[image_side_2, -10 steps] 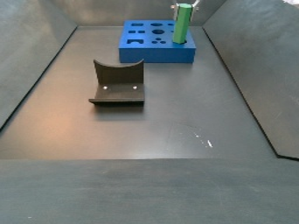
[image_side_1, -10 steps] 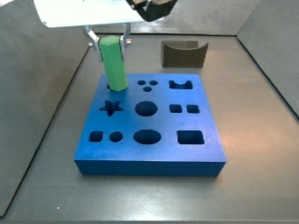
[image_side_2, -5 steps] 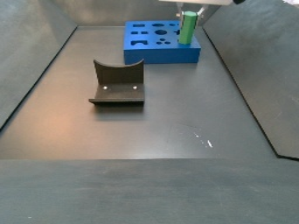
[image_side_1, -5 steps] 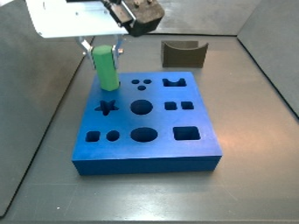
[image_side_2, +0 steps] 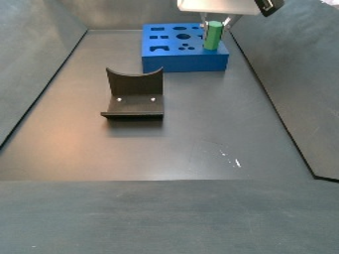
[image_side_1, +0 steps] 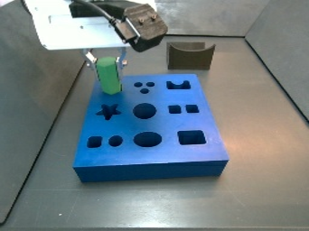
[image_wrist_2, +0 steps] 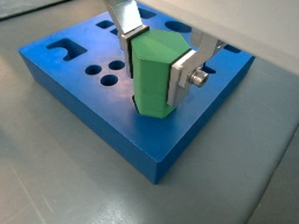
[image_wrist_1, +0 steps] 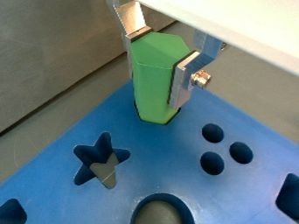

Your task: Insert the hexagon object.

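Observation:
The hexagon object, a bright green peg point(image_wrist_1: 155, 83), stands upright with its lower end in a hole at a corner of the blue block point(image_wrist_1: 251, 114). My gripper point(image_wrist_1: 160, 59) is shut on the peg's upper part, a silver finger point(image_wrist_1: 187, 77) on each side. Both wrist views show this grip, peg point(image_wrist_2: 152, 83) and gripper point(image_wrist_2: 156, 59) over the block point(image_wrist_2: 152, 144). In both side views the peg point(image_side_1: 108, 76) point(image_side_2: 212, 38) sticks up partly from the block point(image_side_1: 151, 135) point(image_side_2: 166, 62), with the gripper point(image_side_1: 107, 61) above it.
The block's top has several other shaped holes, among them a star point(image_wrist_1: 100, 159) and round ones point(image_wrist_1: 212, 134). A dark grey curved holder point(image_side_1: 190, 55) point(image_side_2: 133, 95) stands on the floor apart from the block. Grey walls enclose the floor.
The gripper has moved down with the peg. The peg now stands lower, with less of it above the block's top than one second ago.

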